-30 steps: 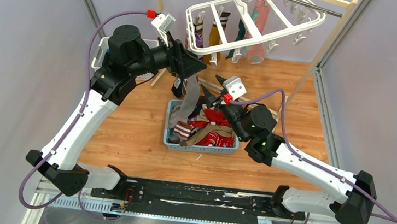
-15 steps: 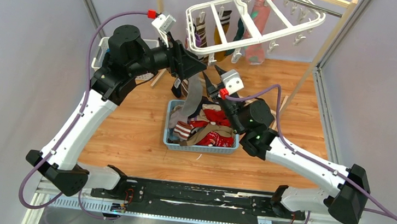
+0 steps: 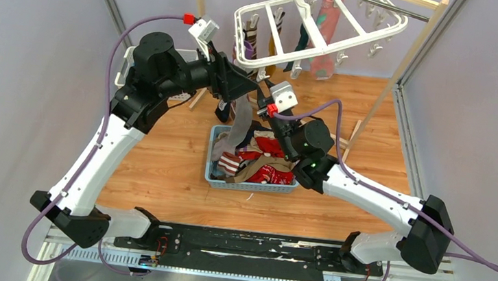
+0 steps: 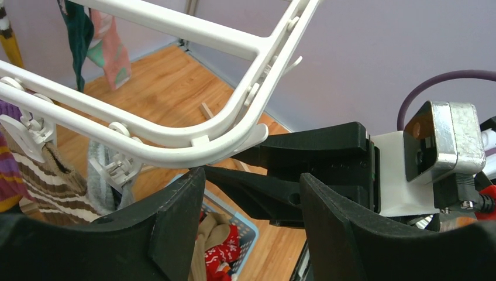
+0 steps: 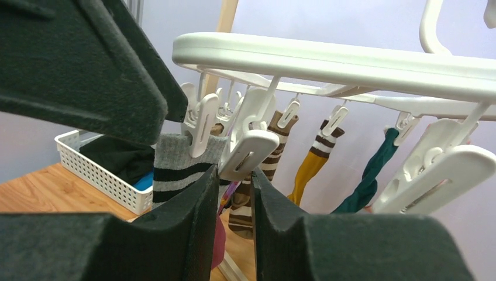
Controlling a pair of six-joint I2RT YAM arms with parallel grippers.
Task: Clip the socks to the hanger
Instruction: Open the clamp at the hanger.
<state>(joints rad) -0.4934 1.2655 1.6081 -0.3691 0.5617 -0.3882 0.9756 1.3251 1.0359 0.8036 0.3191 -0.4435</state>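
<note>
Right hand (image 5: pixel 237 172) has risen to the hanger (image 5: pixel 327 61), pinching a clip (image 5: pixel 250 149); left hand (image 4: pixel 251 178) gapes wide.

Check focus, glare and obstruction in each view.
Top external: evenly lit and sharp, blue basket readable. Left wrist: hanger frame crisp, own fingers block the lower edge, bright sheen on the right arm's metal camera housing. Right wrist: near fingers fill the lower frame; grey striped sock and clip sharp.

White rectangular hanger (image 5: pixel 351 61), tilted, with mustard, teal and striped socks (image 5: pixel 310 164) clipped along it. Grey black-striped sock (image 5: pixel 175 167) up against a near clip (image 5: pixel 199 120).
</note>
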